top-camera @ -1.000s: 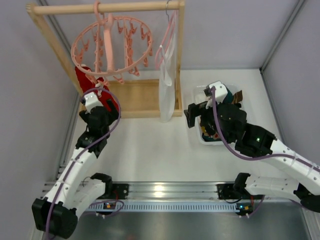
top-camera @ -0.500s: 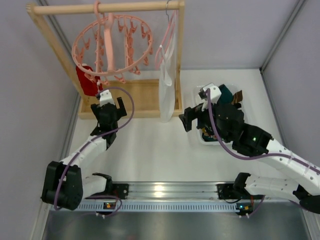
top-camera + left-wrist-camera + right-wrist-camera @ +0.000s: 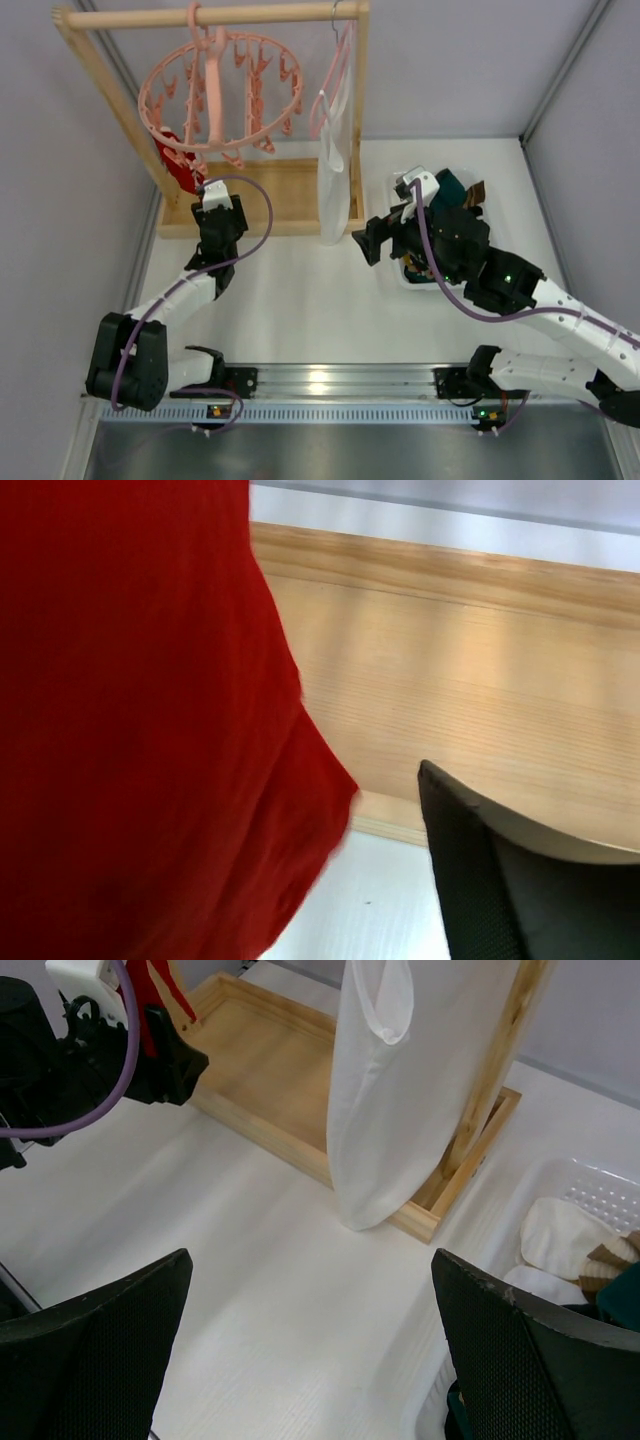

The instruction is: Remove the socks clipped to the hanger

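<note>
The round salmon-pink hanger hangs from the wooden rail, its pegs mostly bare. One red sock is still clipped at its lower left edge. My left gripper is right beside that sock and open. In the left wrist view the sock fills the left half, only the right finger shows, and the other is hidden behind the fabric. My right gripper is open and empty above the table, left of the bin; in its own view both fingers stand wide apart.
A white bin at the right holds removed socks, among them a dark teal one. A white cloth hangs on a slim pink hanger over the wooden base tray. The bin's rim and the cloth also show in the right wrist view.
My left gripper has reached forward and down to the red sock. The hanger has swung a little. My right gripper has moved slightly left, away from the bin.
</note>
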`<state>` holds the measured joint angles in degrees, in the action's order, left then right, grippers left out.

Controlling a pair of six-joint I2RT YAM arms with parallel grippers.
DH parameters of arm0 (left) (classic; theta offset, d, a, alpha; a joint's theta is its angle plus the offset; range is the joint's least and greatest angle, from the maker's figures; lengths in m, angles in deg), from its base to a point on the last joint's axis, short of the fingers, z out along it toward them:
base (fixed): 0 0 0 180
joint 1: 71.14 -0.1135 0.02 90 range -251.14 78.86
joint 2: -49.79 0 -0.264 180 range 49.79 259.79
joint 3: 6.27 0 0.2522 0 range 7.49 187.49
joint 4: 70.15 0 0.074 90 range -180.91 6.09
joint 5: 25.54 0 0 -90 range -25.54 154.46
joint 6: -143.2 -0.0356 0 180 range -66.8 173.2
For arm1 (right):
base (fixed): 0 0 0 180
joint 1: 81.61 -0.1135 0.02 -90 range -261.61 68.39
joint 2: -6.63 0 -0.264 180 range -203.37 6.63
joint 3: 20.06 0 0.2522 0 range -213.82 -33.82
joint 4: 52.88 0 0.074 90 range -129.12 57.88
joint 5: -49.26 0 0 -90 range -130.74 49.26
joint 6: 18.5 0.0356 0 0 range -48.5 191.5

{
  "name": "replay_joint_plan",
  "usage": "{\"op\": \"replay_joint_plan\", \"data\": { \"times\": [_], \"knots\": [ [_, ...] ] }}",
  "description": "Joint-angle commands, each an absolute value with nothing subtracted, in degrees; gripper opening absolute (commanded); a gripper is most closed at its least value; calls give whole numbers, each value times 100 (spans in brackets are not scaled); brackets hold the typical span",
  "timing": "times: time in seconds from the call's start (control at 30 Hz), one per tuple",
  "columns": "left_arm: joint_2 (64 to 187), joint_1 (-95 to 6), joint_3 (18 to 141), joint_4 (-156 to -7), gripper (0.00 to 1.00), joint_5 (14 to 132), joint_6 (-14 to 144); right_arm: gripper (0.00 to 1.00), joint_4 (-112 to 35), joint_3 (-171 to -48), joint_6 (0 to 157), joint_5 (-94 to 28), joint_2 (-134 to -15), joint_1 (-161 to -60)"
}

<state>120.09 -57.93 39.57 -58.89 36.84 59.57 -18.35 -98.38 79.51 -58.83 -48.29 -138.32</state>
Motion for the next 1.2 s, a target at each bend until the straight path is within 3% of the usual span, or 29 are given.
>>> {"op": "replay_joint_plan", "data": {
  "times": [0.0, 0.03, 0.1, 0.2, 0.43, 0.53, 0.67, 0.87, 1.17],
  "knots": [
    [11931, -5822, 3869, -5438, 62, 3748, 5979, 99, -2260, -9816, 7924, -5700, -4865, -13777],
    [11914, -5822, 3861, -5438, 40, 3756, 5997, 99, -2269, -9816, 7950, -5692, -4883, -13777],
    [11887, -5822, 3834, -5446, 19, 3818, 6076, 99, -2295, -9825, 7959, -5674, -4892, -13768],
    [11721, -5822, 3747, -5446, 1, 3958, 6260, 99, -2365, -9816, 7994, -5630, -4909, -13777],
    [11360, -5734, 3501, -5473, 0, 4161, 6893, 99, -3250, -9535, 8126, -5244, -4655, -13777],
    [11254, -5228, 3457, -5482, 0, 3313, 6929, 99, -3447, -9551, 8301, -4971, -4671, -13777],
    [11438, -4198, 3658, -5473, 0, 2080, 6491, 99, -3095, -10271, 8380, -4717, -5110, -13777],
    [11780, -3011, 4027, -5464, 0, 1123, 6077, 99, -2929, -11175, 8565, -4356, -5822, -13777],
    [12335, -2087, 4651, -5464, 0, 391, 5541, 87, -1532, -13960, 8082, -5172, -7755, -14180]
  ]
}}
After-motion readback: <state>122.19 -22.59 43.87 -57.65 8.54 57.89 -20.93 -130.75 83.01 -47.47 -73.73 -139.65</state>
